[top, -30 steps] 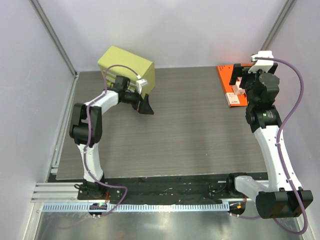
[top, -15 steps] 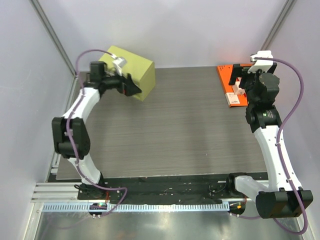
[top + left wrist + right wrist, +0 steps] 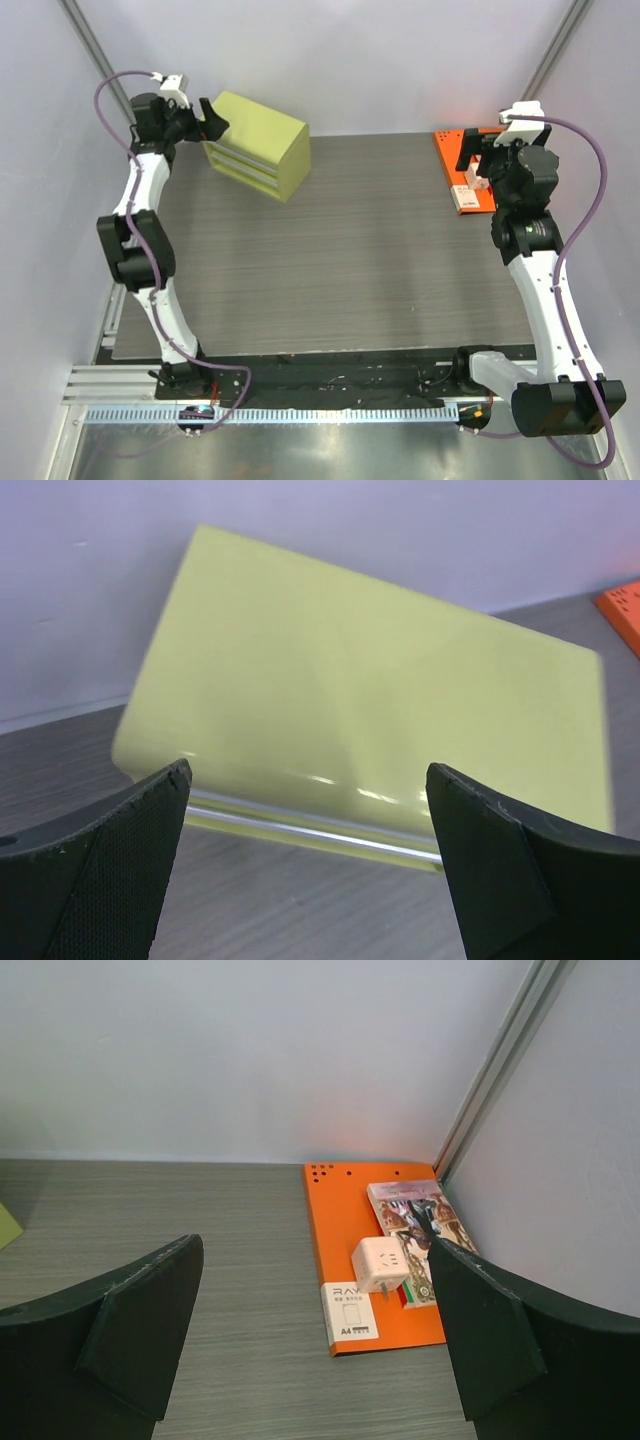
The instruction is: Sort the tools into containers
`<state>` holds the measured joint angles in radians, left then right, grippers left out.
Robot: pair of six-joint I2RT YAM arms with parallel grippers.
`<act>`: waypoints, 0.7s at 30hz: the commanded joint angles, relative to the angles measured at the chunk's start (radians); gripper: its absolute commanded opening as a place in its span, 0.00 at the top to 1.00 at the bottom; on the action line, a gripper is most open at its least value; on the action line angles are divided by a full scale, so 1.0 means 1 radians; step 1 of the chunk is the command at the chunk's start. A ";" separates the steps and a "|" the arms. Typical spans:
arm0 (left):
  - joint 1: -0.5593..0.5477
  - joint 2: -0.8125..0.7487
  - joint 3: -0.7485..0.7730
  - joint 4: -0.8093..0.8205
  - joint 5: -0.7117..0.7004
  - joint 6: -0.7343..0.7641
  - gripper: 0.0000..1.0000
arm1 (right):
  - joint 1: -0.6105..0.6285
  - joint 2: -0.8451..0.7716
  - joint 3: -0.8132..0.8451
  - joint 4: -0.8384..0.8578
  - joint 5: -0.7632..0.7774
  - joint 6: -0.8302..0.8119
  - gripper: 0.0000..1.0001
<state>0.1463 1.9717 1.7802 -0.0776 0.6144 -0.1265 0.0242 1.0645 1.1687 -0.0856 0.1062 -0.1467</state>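
Observation:
A yellow-green drawer box (image 3: 258,145) stands at the back left of the table; it fills the left wrist view (image 3: 370,700), with a silver rail along its lower edge. My left gripper (image 3: 210,118) is open and empty, raised at the box's left rear corner, and its jaws show wide apart in the left wrist view (image 3: 310,780). My right gripper (image 3: 478,162) is open and empty above the orange board (image 3: 450,160) at the back right. In the right wrist view (image 3: 315,1250) the board (image 3: 345,1220) carries a white cube adapter (image 3: 380,1265), a small white card (image 3: 350,1312) and a book (image 3: 420,1222).
The grey wall and metal corner posts (image 3: 105,60) close in the back and sides. The dark wood-grain table (image 3: 340,260) runs between the box and the board. Both arm bases sit at the near edge.
My left arm has swung from the front of the drawer box up and back to its far left corner. The box's drawer fronts now show. The right arm has not moved.

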 commanded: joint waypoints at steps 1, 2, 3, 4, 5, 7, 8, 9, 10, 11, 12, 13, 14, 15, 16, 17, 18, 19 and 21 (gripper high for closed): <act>0.010 0.179 0.166 0.056 -0.116 -0.068 0.00 | -0.003 -0.011 0.014 0.037 -0.016 0.002 0.00; 0.015 0.211 0.194 0.055 -0.131 -0.074 0.00 | -0.003 -0.011 0.014 0.035 -0.013 0.001 0.00; 0.016 0.252 0.243 0.049 -0.136 -0.081 0.00 | -0.003 -0.011 0.013 0.035 -0.013 -0.001 0.00; 0.019 0.274 0.266 0.044 -0.137 -0.078 0.00 | -0.003 -0.011 0.013 0.035 -0.013 -0.002 0.00; 0.022 0.286 0.287 0.039 -0.146 -0.076 0.00 | -0.004 -0.009 0.011 0.037 -0.013 -0.004 0.00; 0.036 0.306 0.317 0.068 -0.145 -0.084 0.00 | -0.009 -0.003 0.009 0.033 -0.017 -0.005 0.00; 0.038 0.312 0.326 0.074 -0.150 -0.082 0.00 | -0.009 0.003 0.011 0.033 -0.017 -0.005 0.00; 0.041 0.319 0.335 0.073 -0.153 -0.079 0.00 | -0.010 0.008 0.009 0.033 -0.017 -0.005 0.00; 0.042 0.325 0.350 0.073 -0.159 -0.076 0.00 | -0.012 0.014 0.011 0.033 -0.017 -0.005 0.01; 0.044 0.335 0.352 0.117 -0.166 -0.073 0.00 | -0.012 0.018 0.009 0.033 -0.017 -0.005 0.00; 0.042 0.338 0.335 0.146 -0.177 -0.074 0.00 | -0.012 0.023 0.009 0.033 -0.020 -0.007 0.00; 0.045 0.339 0.314 0.188 -0.176 -0.082 0.00 | -0.012 0.028 0.006 0.033 -0.022 -0.007 0.00; 0.045 0.343 0.292 0.247 -0.176 -0.093 0.00 | -0.012 0.031 0.008 0.033 -0.025 -0.007 0.00; 0.047 0.351 0.279 0.322 -0.171 -0.116 0.00 | -0.012 0.035 0.009 0.033 -0.025 -0.007 0.00; 0.050 0.364 0.269 0.367 -0.135 -0.131 0.00 | -0.012 0.037 0.011 0.030 -0.026 -0.004 0.00; 0.053 0.380 0.274 0.395 -0.111 -0.154 0.00 | -0.012 0.040 0.012 0.029 -0.031 -0.002 0.00; 0.055 0.422 0.298 0.433 -0.081 -0.197 0.00 | -0.041 0.043 0.013 0.026 -0.036 -0.001 0.00; 0.056 0.441 0.314 0.443 -0.035 -0.223 0.00 | -0.053 0.045 0.014 0.026 -0.043 0.004 0.00; 0.056 0.501 0.350 0.461 0.039 -0.274 0.00 | -0.064 0.046 0.014 0.023 -0.051 0.007 0.00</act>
<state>0.1913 2.3611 2.0762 0.2298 0.5110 -0.2813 -0.0040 1.1137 1.1687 -0.0933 0.0757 -0.1505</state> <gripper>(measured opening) 0.997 0.996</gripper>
